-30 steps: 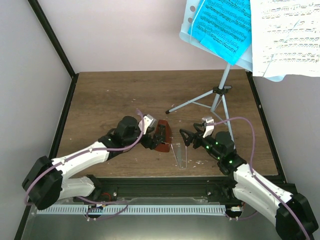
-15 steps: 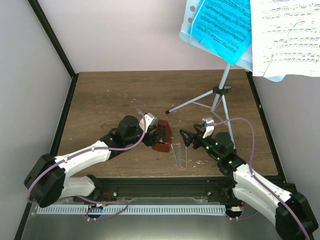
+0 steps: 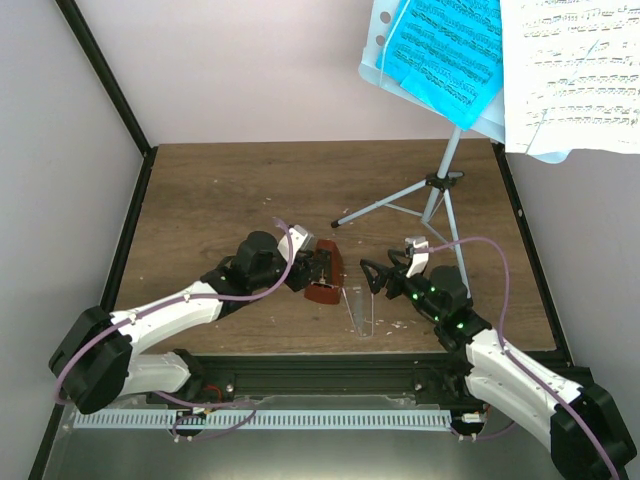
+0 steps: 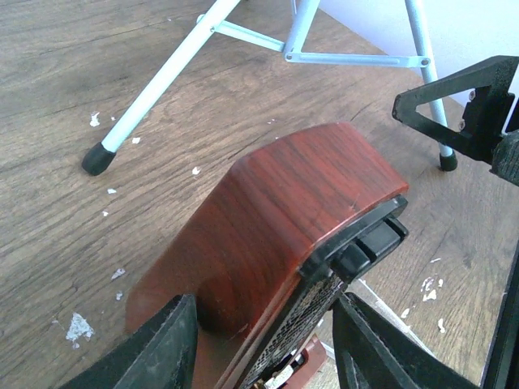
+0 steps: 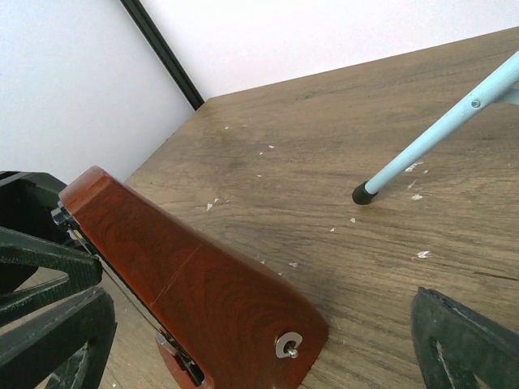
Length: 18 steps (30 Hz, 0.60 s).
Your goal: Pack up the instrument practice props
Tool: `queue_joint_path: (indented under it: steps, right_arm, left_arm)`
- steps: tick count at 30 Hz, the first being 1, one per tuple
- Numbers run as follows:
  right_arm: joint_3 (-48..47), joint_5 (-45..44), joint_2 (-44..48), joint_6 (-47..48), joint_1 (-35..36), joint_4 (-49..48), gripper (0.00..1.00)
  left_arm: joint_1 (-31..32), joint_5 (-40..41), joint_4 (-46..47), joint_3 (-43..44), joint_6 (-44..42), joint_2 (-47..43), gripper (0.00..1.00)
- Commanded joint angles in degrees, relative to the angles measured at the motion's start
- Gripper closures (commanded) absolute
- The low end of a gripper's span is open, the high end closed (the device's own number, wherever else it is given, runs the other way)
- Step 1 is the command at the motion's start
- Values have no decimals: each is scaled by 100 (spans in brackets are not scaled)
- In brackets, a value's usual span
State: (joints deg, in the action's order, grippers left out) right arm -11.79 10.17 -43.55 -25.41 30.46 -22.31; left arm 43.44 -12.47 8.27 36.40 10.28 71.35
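Left gripper [image 3: 305,270] is closing on the red-brown metronome [image 5: 211,292], which sits tilted near the middle front of the table [image 3: 220,190], with the clear cover [image 3: 360,312] lying just beside it. Right gripper [image 3: 377,276] is spread wide with nothing in it, close to the metronome. Music stand [image 3: 441,185] is upright at back right, carrying the blue sheet [image 3: 445,45] and white sheet [image 3: 570,70].

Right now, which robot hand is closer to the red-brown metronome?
Left. The left gripper is closing its fingers on the metronome. The right gripper sits open off to the metronome's right, not touching it.
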Motion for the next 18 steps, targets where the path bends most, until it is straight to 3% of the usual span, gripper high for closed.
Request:
queue_joint_path:
  steps: [1, 18]
  right_arm:
    - [54, -89, 13, -63, -22, -77, 0]
    - [28, -69, 9, -178, -22, -60, 0]
  left_arm:
    - [26, 25, 107, 68, -36, -20, 54]
    - [24, -71, 258, -358, 200, -514, 58]
